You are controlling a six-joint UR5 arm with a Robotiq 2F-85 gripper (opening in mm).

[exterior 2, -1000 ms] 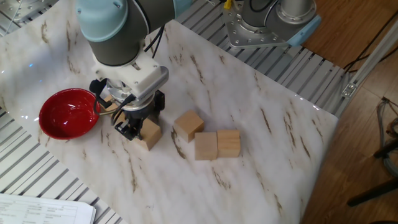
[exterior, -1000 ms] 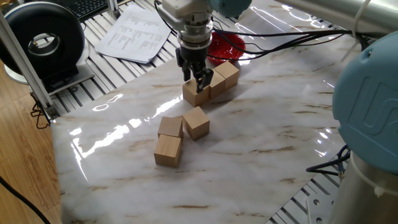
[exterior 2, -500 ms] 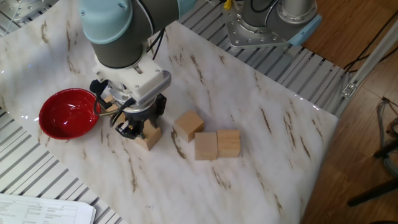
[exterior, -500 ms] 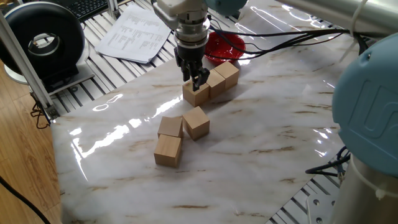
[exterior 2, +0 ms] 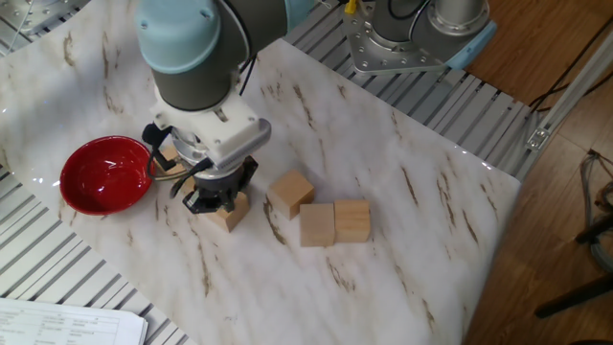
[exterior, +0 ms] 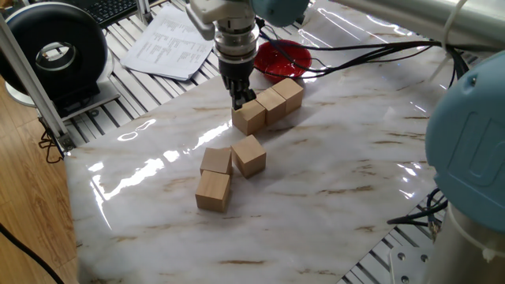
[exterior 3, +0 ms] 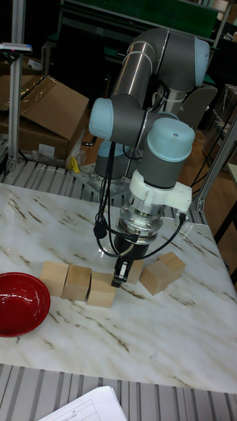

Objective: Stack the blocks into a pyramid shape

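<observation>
Red bowl (exterior: 282, 57) just behind gripper (exterior: 239, 100), on marbled surface (exterior: 331, 181). Printed papers (exterior: 170, 43) w/ black keyboard (exterior: 114, 9) further off to its side. Black round device (exterior: 54, 51) well apart, beyond surface edge. Cardboard box (exterior 3: 39, 115) in background.

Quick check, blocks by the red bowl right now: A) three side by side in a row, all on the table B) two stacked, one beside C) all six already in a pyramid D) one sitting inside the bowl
A: the three blocks sit side by side in one row on the table next to the red bowl, none stacked and none in the bowl; the other three lie apart, nearer the camera.
</observation>
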